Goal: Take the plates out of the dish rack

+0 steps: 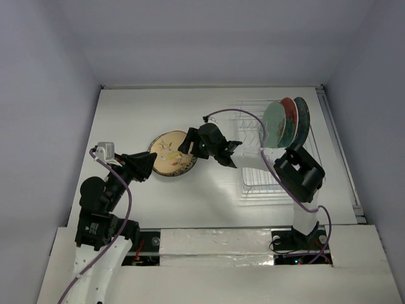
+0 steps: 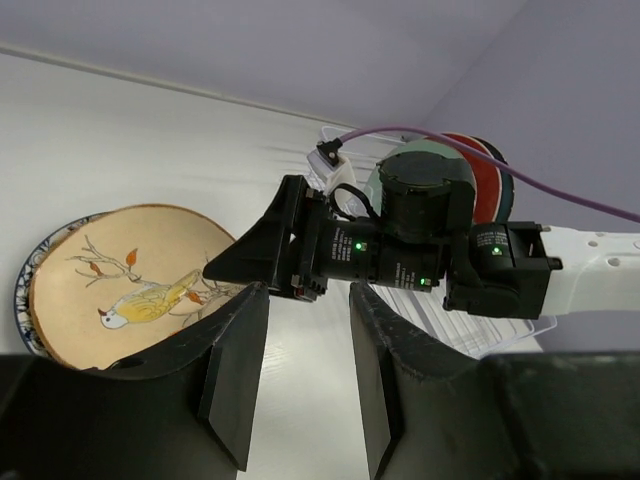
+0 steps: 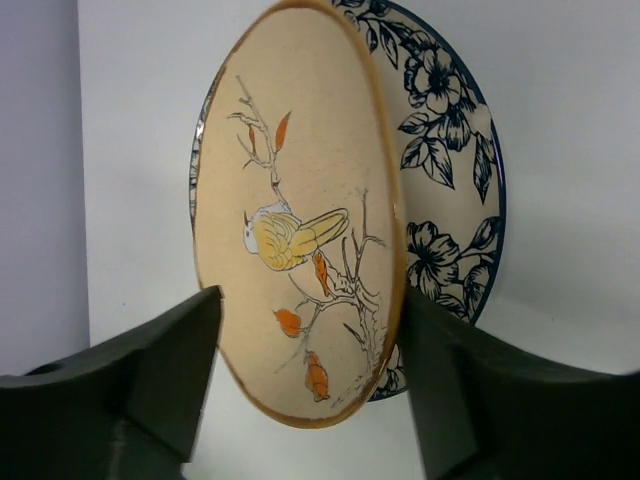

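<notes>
Right claw (image 3: pixel 310 310) spread open astride tan plate's (image 1: pixel 168 154) rim, which lies on floral plate (image 3: pixel 450 200) on counter (image 1: pixel 126 114). Left claw (image 2: pixel 308 300), parted and empty, just beside its left edge. Three plates (image 1: pixel 286 121) stand at rack's (image 1: pixel 253 183) far end.

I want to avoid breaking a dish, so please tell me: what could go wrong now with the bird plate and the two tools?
1. The open right tool straddles the rim of the bird plate; a crooked retreat may drag it off the blue floral plate beneath.
2. The left tool is close to both plates and to the right arm; they might collide.
</notes>
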